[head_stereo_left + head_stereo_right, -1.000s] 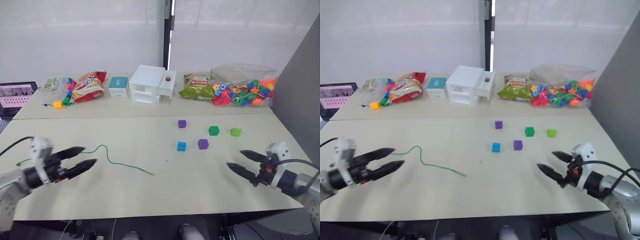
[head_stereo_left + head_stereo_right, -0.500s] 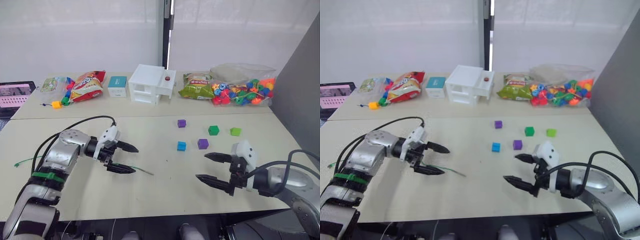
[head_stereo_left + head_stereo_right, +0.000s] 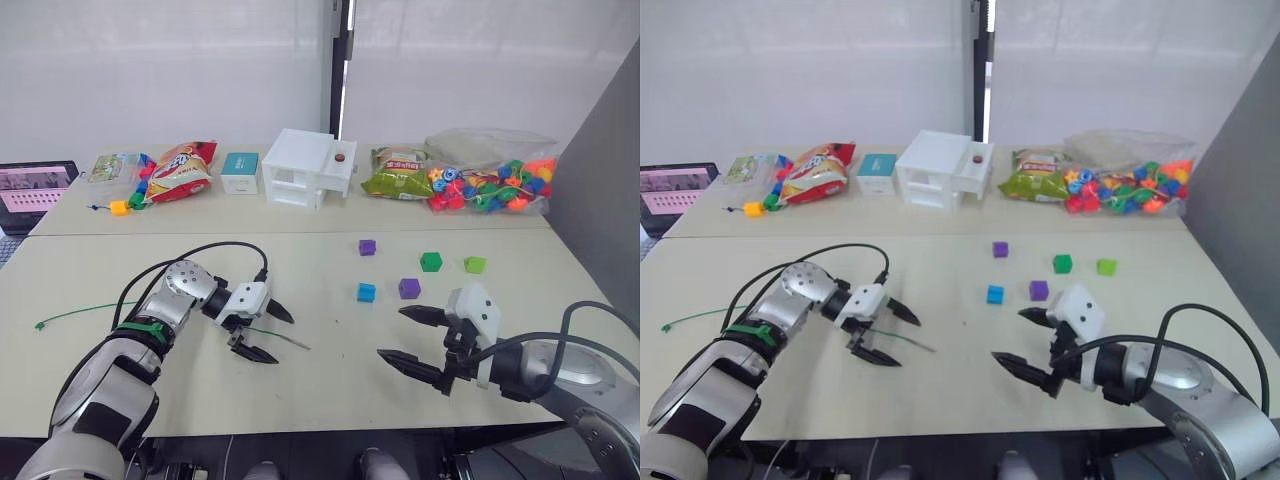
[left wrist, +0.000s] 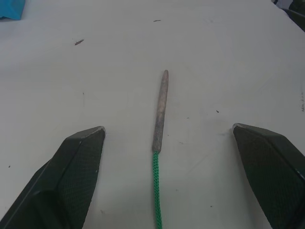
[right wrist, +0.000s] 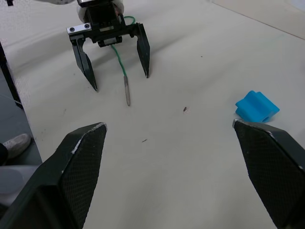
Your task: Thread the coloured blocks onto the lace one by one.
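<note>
The big pale table stands by a white wall. The green lace lies left of the middle, its tip between the spread left gripper. The right gripper is spread too, lower right. Coloured blocks sit right of the middle.

From my seat, the lace runs under the left arm and its middle stretch is hidden there, so I only see the far end lying on the surface and the stiff tip between the spread fingers of the left pincer; in the left wrist view the green string is cut off at the picture's edge. The small knot at the lace's far end is too small for me to make out. The blue block is partly covered by a finger of the right pincer in the right wrist view, and the laptop at the back is cut off by the frame's edge.
</note>
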`<action>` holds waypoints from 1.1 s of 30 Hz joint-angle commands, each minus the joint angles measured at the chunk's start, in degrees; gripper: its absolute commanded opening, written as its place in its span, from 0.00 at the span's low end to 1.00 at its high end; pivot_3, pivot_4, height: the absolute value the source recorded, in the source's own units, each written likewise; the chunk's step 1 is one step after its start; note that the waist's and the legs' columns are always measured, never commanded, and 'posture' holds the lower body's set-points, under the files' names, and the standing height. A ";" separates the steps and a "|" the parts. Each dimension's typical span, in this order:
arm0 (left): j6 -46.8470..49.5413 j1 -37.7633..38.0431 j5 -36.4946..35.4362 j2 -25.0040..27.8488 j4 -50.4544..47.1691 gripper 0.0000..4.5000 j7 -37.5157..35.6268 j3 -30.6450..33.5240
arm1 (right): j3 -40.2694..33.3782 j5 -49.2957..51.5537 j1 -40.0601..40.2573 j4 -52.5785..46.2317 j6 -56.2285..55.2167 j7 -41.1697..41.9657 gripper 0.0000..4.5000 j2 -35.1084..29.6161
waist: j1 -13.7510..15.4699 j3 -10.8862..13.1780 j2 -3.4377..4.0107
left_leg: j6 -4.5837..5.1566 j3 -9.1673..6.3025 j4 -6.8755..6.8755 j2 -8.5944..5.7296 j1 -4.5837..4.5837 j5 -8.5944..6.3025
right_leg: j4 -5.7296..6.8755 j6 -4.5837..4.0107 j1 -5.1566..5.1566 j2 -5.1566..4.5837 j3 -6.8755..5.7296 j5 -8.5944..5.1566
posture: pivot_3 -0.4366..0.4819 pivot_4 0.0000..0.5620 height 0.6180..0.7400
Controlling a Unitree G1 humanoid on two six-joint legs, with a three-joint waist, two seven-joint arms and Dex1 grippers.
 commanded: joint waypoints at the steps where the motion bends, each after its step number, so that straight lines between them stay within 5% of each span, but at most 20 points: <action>1: -0.59 -0.02 1.79 0.01 2.16 0.82 -0.23 -2.94 | -2.98 1.83 0.90 -2.72 -0.06 -0.37 1.00 -0.91 | 0.04 0.00 0.00 | 0.00 0.00 0.02 0.00 0.01 0.00 | 0.00 0.00 0.03 0.00 0.00 0.00 | 0.48 0.27 1.00; 12: -3.11 0.19 3.43 -0.17 2.29 0.00 -0.23 -4.74 | -3.31 2.91 0.37 -2.51 -0.35 -1.52 1.00 -1.62 | -0.53 -0.01 0.00 | 0.06 -0.04 0.01 -0.01 0.12 -0.03 | 0.33 0.01 0.00 0.01 0.01 0.00 | 0.48 0.27 1.00; 17: -4.39 -2.24 9.51 0.51 1.85 0.00 -0.23 -4.04 | -2.74 3.45 -0.70 -2.69 -0.15 -2.22 1.00 -1.53 | -0.49 -0.01 -0.01 | 0.06 -0.06 0.02 -0.03 0.14 -0.03 | 0.35 0.02 0.03 0.02 0.01 0.00 | 0.48 0.27 1.00; 22: 0.91 -2.03 5.94 2.74 -5.51 0.00 -0.23 -3.98 | -2.44 2.88 0.07 -2.74 -0.72 -3.96 1.00 -0.28 | -0.83 -0.01 -0.01 | 0.06 -0.06 0.02 0.00 0.14 -0.02 | 0.41 0.02 0.01 0.06 0.03 -0.01 | 0.48 0.27 1.00; 29: 19.23 3.42 -8.25 16.58 -28.79 0.00 -0.23 -2.46 | -5.55 -10.41 4.57 7.04 -5.51 -17.03 1.00 5.86 | -0.69 0.00 -0.03 | 0.06 -0.14 0.00 -0.01 0.03 -0.03 | 0.64 0.02 -0.27 0.04 0.02 -0.01 | 0.48 0.27 1.00; 33: 27.50 9.96 -9.16 21.40 -39.47 0.00 0.50 4.60 | -4.45 -17.23 3.54 13.34 -9.74 -24.85 1.00 13.02 | -0.45 0.01 0.05 | 0.05 -0.11 -0.02 -0.03 0.06 -0.02 | 0.64 0.02 -0.26 0.00 0.02 -0.02 | 0.48 0.27 1.00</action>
